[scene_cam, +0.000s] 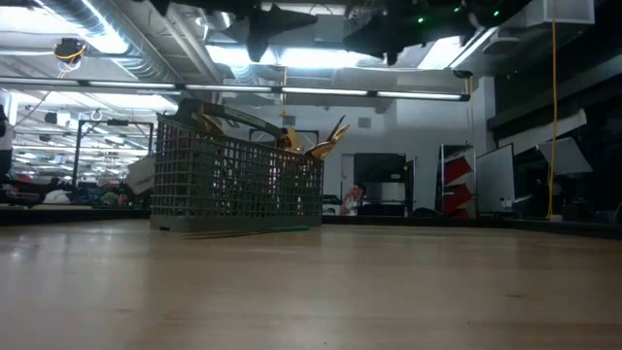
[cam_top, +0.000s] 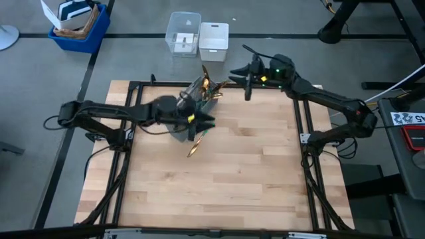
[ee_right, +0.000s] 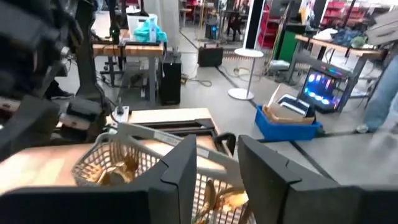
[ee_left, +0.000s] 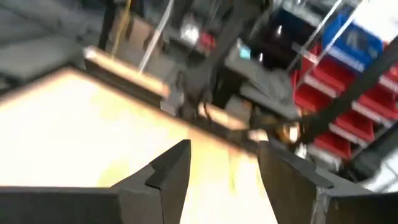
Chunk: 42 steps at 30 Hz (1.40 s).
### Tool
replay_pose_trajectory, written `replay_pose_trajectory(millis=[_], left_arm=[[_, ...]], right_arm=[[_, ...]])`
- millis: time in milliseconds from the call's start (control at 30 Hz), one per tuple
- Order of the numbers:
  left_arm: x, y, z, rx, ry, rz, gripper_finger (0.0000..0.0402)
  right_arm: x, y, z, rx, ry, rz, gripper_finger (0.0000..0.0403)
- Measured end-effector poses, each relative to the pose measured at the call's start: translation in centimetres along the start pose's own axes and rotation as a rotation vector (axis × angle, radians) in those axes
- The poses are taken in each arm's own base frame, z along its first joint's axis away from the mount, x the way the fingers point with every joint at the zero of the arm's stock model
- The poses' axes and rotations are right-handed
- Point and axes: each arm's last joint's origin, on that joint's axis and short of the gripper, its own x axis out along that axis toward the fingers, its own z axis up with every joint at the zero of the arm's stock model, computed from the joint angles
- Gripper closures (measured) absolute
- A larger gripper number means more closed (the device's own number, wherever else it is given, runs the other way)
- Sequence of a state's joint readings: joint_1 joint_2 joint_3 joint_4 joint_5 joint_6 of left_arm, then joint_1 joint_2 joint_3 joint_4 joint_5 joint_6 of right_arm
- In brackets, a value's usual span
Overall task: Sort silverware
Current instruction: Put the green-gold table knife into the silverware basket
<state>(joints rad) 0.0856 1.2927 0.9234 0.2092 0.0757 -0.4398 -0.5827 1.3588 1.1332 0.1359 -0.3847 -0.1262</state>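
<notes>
R pincer hangs above the desk's far edge, just right of the caddy; fingers apart w/ a clear gap, nothing between them. From its wrist view the caddy sits below and ahead, gold heads showing inside.

L pincer is over the caddy's near-right side, fingers part open, gripping nothing; only bare wood seen between them.

Silverware: most pcs stand in the grey mesh caddy, gold heads fanning up & out over its far rim toward the R pincer. In the low view they poke above the caddy's top edge. One more pc lies flat on the desk just in front of the caddy, gold end nearest the front, teal handle pointing back at the caddy; low view shows it as a thin line at the caddy's base.

Beyond the desk on the floor: clear plastic bin, white box beside it, blue crate further left.
</notes>
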Motion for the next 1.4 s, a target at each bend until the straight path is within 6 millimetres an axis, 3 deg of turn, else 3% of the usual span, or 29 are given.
replay_pose_trajectory(millis=[300,567,733,967,1133,1400], left_arm=[[-0.5,-4.3,-5.9,-0.152,0.387,0.012,0.0224],[-0.8,-5.6,-11.7,-0.198,0.575,0.359,0.0224],[1.5,-4.7,-14.9,-0.121,0.519,0.539,0.0224],[4.6,-1.4,-18.0,-0.038,0.437,0.737,0.0224],[5.4,1.1,-18.3,-0.022,0.405,0.849,0.0225],[6.2,3.5,-16.9,-0.043,0.342,0.899,0.0263]], right_arm=[[-2.1,0.9,0.4,0.044,0.093,0.048,0.0281],[-2.2,1.5,0.0,0.098,0.116,0.213,0.0281],[-2.2,1.6,0.0,0.104,0.113,0.264,0.0281],[-2.2,1.6,-0.1,0.107,0.117,0.269,0.0281],[-2.2,1.6,-0.1,0.107,0.118,0.269,0.0281],[-2.3,1.7,-0.1,0.103,0.124,0.269,0.0281]])
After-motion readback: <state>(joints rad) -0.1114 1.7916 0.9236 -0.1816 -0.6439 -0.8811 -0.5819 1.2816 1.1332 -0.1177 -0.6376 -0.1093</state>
